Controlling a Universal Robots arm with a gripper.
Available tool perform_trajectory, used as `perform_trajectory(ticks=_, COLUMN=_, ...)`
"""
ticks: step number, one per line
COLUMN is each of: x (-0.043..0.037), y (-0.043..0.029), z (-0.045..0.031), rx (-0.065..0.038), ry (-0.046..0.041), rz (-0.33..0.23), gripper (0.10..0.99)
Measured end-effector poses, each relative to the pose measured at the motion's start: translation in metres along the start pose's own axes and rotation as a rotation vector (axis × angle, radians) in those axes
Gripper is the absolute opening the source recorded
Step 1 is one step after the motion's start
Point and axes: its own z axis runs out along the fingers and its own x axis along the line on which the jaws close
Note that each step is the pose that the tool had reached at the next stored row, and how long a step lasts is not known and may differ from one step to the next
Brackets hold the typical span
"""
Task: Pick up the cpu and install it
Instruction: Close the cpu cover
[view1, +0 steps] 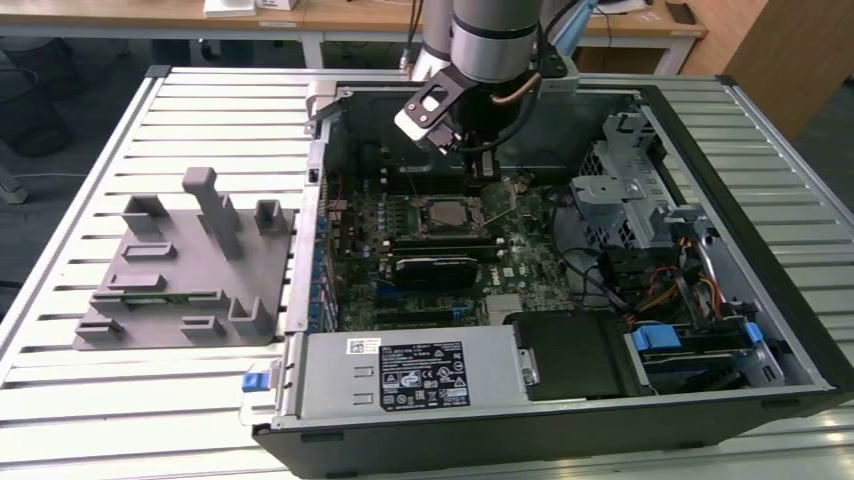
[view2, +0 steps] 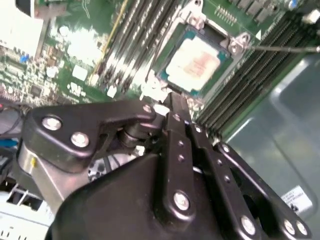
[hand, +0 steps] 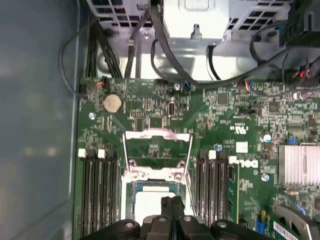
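Observation:
The cpu (view2: 192, 65) is a silvery square with a pale rim, lying flat inside the socket frame (view2: 235, 42) on the green motherboard. In the first wrist view the cpu (hand: 149, 204) sits below the raised metal load plate (hand: 157, 136). My gripper (view2: 173, 106) hovers just above the socket's edge, its black fingers pressed together with nothing between them. From the exterior view, the gripper (view1: 483, 178) hangs over the back of the board, a little beyond the cpu (view1: 443, 212). A thin metal lever (view2: 287, 48) sticks out beside the socket.
Memory slots (hand: 97, 182) flank the socket on both sides. Cables (hand: 150, 45) and a drive cage (view1: 641, 175) crowd the open case. A grey plastic tray (view1: 180, 270) with upright posts stands on the slatted table at the exterior view's left.

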Motion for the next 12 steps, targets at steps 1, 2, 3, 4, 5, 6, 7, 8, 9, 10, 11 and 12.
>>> perform_trajectory(ticks=1, x=0.0001, y=0.0004, z=-0.0028, rx=0.0, ry=0.0004, rz=0.0, gripper=0.106)
perform_trajectory(ticks=2, x=0.0001, y=0.0009, z=-0.0054, rx=0.001, ry=0.0008, rz=0.0, gripper=0.106)
perform_trajectory(ticks=3, x=0.0001, y=0.0018, z=-0.0066, rx=0.001, ry=0.0008, rz=0.0, gripper=0.106)
perform_trajectory(ticks=4, x=0.0001, y=0.0035, z=-0.0065, rx=0.001, ry=0.001, rz=0.0, gripper=0.106)
perform_trajectory(ticks=5, x=0.0001, y=0.0061, z=-0.0064, rx=0.001, ry=0.0011, rz=0.0, gripper=0.106)
perform_trajectory(ticks=6, x=0.0, y=0.0096, z=-0.0063, rx=0.001, ry=0.0009, rz=0.0, gripper=0.106)
perform_trajectory(ticks=7, x=0.0, y=0.0137, z=-0.0062, rx=0.001, ry=0.001, rz=0.0, gripper=0.106)
perform_trajectory(ticks=8, x=-0.0001, y=0.0177, z=-0.006, rx=0.001, ry=0.0011, rz=0.0, gripper=0.106)
perform_trajectory(ticks=9, x=-0.0002, y=0.0216, z=-0.0058, rx=0.002, ry=0.001, rz=0.0, gripper=0.106)
perform_trajectory(ticks=10, x=-0.0002, y=0.0253, z=-0.0057, rx=0.002, ry=0.001, rz=0.0, gripper=0.106)
perform_trajectory(ticks=11, x=-0.0002, y=0.0287, z=-0.0055, rx=0.003, ry=0.0009, rz=0.0, gripper=0.106)
perform_trajectory(ticks=12, x=-0.0002, y=0.032, z=-0.0054, rx=0.004, ry=0.0007, rz=0.0, gripper=0.106)
